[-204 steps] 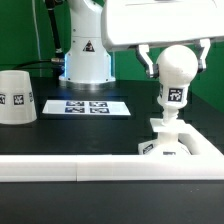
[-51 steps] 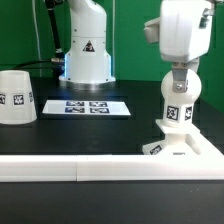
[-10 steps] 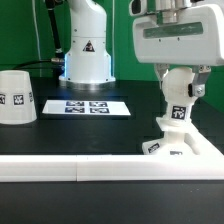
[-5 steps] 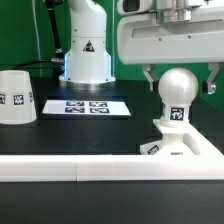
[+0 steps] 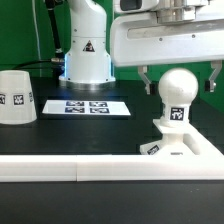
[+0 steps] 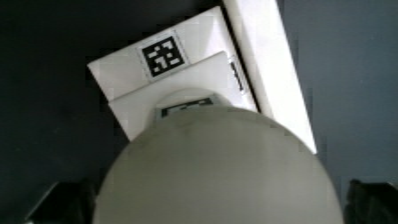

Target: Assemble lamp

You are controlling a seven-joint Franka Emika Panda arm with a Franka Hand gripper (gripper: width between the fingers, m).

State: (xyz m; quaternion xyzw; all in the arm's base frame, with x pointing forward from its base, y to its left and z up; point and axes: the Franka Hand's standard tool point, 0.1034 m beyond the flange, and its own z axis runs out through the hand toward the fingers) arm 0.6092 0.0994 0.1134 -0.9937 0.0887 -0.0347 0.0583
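Observation:
The round bulb (image 5: 178, 92) stands upright on its neck in the flat square base (image 5: 181, 146) at the exterior view's right. My gripper (image 5: 180, 82) is open, with one finger (image 5: 147, 80) on each side of the bulb's head and a gap between each finger and the bulb. In the wrist view the bulb (image 6: 214, 165) fills the frame, with the tagged base (image 6: 164, 62) beyond it and the dark fingertips (image 6: 54, 205) at its sides. The tapered shade (image 5: 17, 97) stands at the exterior view's far left, apart from the rest.
The marker board (image 5: 87, 106) lies mid-table in front of the robot's pedestal (image 5: 86, 50). A low white wall (image 5: 70, 169) runs along the near edge of the table and meets the base's corner.
One second ago the fingers were already open around the bulb. The hand has since turned broadside and opened wider; in the last half second it sank slightly.

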